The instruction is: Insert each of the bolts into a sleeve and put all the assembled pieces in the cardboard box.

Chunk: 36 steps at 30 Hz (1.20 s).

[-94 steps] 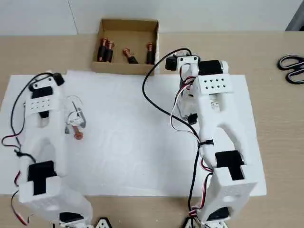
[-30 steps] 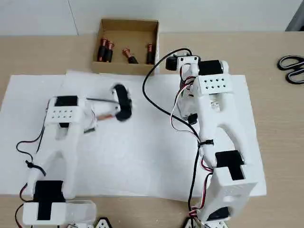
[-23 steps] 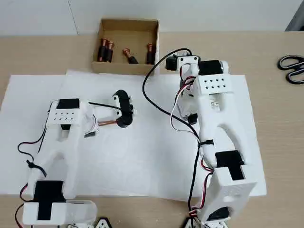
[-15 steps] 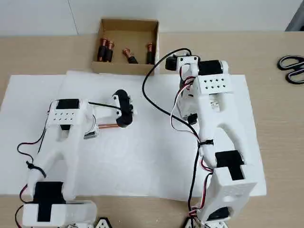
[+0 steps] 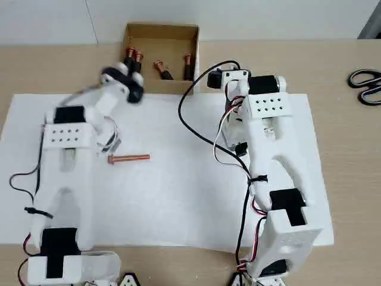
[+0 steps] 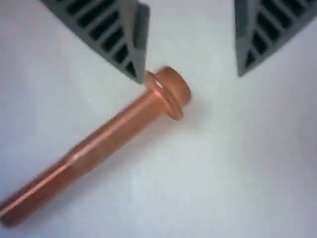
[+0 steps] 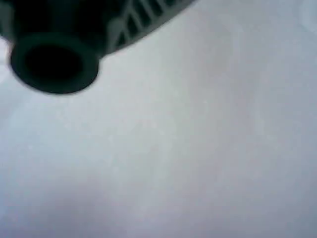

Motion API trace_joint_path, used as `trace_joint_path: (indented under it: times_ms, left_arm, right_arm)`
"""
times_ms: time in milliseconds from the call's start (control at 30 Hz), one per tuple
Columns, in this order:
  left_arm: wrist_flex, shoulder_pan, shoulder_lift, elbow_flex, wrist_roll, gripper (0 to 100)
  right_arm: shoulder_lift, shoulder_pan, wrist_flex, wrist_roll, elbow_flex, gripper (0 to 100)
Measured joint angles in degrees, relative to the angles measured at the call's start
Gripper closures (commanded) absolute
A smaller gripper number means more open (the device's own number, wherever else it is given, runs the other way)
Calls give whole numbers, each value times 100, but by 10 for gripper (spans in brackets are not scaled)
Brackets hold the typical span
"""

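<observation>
My left gripper (image 6: 192, 67) gapes wide over the copper bolt (image 6: 99, 148), lying loose on the white sheet (image 5: 178, 196) (well short of the cardboard box (image 5: 161, 27)); my right gripper (image 7: 59, 34) clamps a black sleeve (image 7: 49, 62)

A wide white paper sheet (image 5: 178, 196) covers the light wooden table (image 5: 345, 155); what look like black-handled scissors (image 5: 364, 85) lie off it.
</observation>
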Motion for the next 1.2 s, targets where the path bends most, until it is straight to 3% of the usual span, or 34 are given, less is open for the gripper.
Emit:
trace_joint_path:
  times_ms: [100,200,400,700,1200]
  left_arm:
    - [1187,0,-26,-633,519,885]
    - [1556,-9,-44,-782,686,885]
    - [1626,-9,-53,-747,738,885]
    - [1626,-185,-53,-747,1301,882]
    - [1626,-185,-53,-747,1371,882]
  right_arm:
    - [0,0,0,0,0,995]
    - [0,0,0,0,0,995]
    - [-730,9,9,0,-88,995]
    - [-3930,62,35,-466,9,966]
    - [-4141,0,44,-1442,343,969]
